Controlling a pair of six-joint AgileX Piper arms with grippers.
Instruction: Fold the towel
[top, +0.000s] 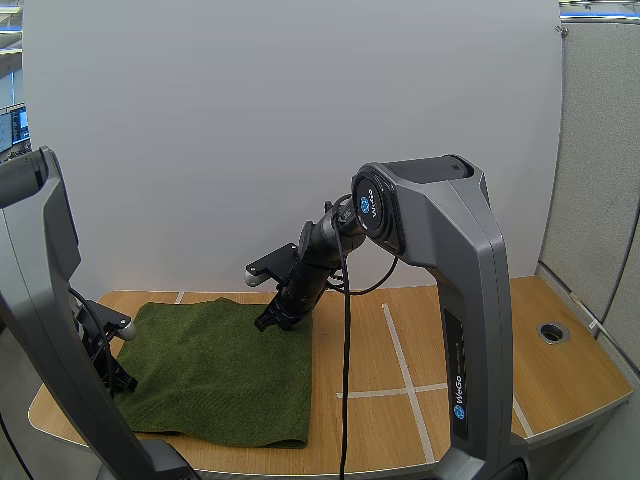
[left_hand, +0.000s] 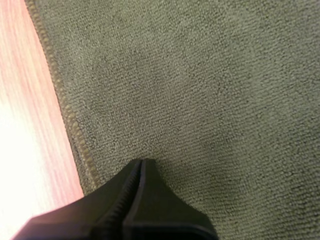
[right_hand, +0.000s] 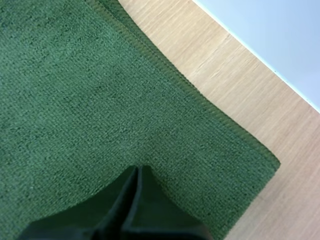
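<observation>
A dark green towel (top: 220, 375) lies spread flat on the wooden table (top: 570, 385), left of centre. My right gripper (top: 270, 322) rests its tip on the towel near the far right corner; its fingers (right_hand: 138, 169) lie together as one dark wedge on the cloth (right_hand: 75, 100), a short way in from the stitched hem. My left gripper (top: 118, 380) is down at the towel's left edge. Its fingers (left_hand: 142, 162) are also pressed together, tip on the cloth (left_hand: 200, 100) just inside the hem, with bare wood beside it.
Pale tape lines (top: 400, 350) cross the table to the right of the towel. A round cable hole (top: 552, 332) sits near the right edge. A white wall panel stands behind the table.
</observation>
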